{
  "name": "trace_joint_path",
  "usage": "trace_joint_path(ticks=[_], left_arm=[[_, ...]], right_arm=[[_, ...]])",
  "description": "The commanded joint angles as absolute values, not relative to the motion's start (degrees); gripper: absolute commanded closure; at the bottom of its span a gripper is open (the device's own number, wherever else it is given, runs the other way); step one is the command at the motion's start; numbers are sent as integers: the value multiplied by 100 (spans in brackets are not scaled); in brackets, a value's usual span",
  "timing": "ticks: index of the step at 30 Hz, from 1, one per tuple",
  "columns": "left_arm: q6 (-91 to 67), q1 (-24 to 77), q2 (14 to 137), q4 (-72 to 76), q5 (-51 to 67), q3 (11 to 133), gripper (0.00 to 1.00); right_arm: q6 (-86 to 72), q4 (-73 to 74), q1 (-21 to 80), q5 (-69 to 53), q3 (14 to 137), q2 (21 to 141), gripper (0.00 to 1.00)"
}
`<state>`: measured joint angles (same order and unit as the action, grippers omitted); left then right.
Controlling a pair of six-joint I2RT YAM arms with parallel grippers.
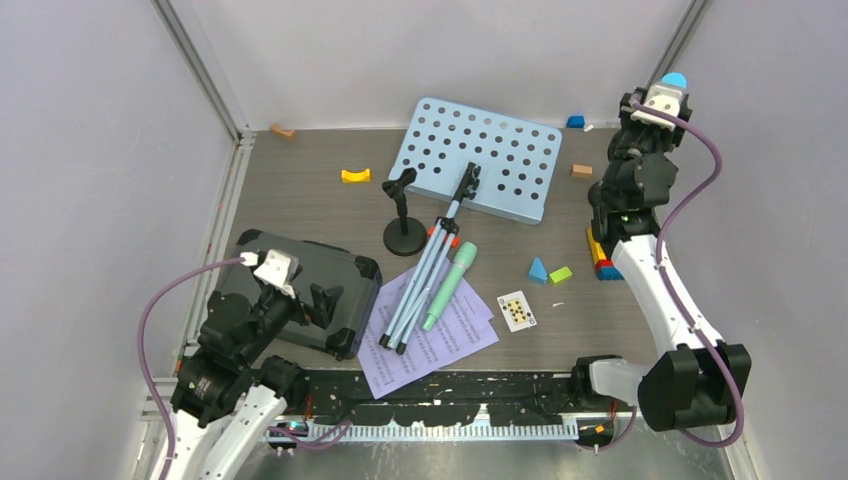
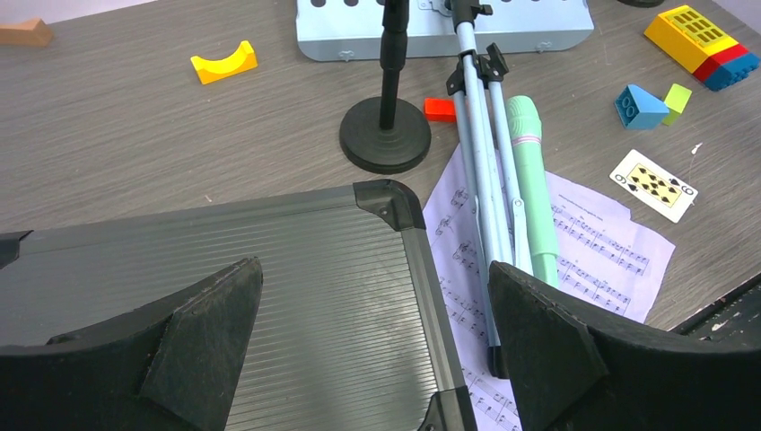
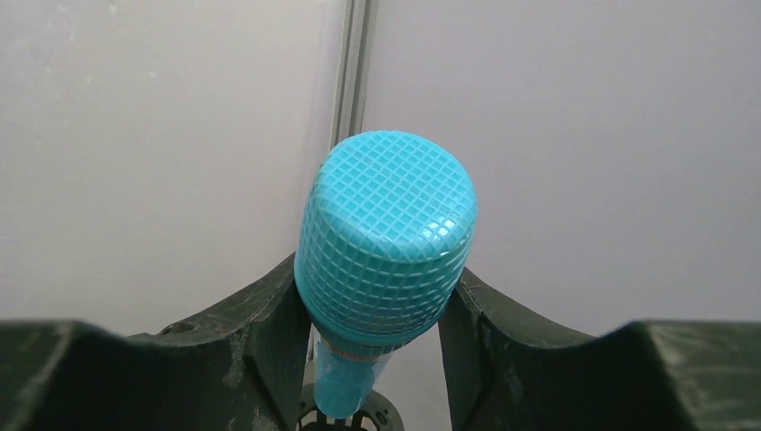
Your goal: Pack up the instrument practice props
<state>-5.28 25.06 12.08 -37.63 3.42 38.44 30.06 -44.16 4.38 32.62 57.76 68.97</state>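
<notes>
Nothing packed yet, we judge: case (image 1: 300,285) closed at 8 o'clock, left gripper (image 2: 372,350) wide open above it. At 1 o'clock right gripper (image 3: 377,301) clamps blue microphone (image 3: 386,224); rack (image 1: 480,155), green microphone (image 1: 450,285), pages (image 1: 445,345), pole (image 1: 403,215) sit on table (image 1: 300,190).

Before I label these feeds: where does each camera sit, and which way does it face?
Top external: above and behind, looking down on the table; left arm, right arm show.
Left wrist: low, facing forward over the grey case; open jaws below.
Right wrist: raised, facing the wall; jaws grip the blue microphone.
Shared: top and left wrist show the green microphone.
</notes>
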Motion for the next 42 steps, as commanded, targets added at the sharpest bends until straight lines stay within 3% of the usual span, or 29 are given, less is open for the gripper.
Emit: trace_joint_path(ticks=[1, 10, 17, 22, 26, 32, 37, 42], left_arm=[[-417, 2514, 1128, -3683, 265, 3863, 0], [-422, 2514, 1047, -3700, 155, 3851, 0], [-413, 2514, 1067, -3691, 125, 3850, 0], [-420, 2514, 1072, -3694, 76, 3850, 0], [-422, 2514, 1072, -3700, 47, 3852, 0], [-422, 2514, 1122, -3691, 48, 3858, 0], [-457, 2514, 1155, -3691, -197, 3861, 0], [-457, 2514, 1219, -3655, -227, 3854, 0]], right_arm=[[2707, -4292, 422, 3141, 6238, 6506, 100], [969, -2090, 422, 3238, 7152, 5878, 100], [-540, 684, 422, 1861, 8174, 5519, 100], [-1980, 2164, 422, 674, 8212, 5198, 100], [-3049, 2950, 422, -518, 7828, 5035, 100], [-4431, 2952, 421, -2075, 6478, 4881, 100], [-5157, 2834, 421, -2321, 5324, 4555, 100], [-6078, 1564, 540, -2310, 3534, 4411, 100]])
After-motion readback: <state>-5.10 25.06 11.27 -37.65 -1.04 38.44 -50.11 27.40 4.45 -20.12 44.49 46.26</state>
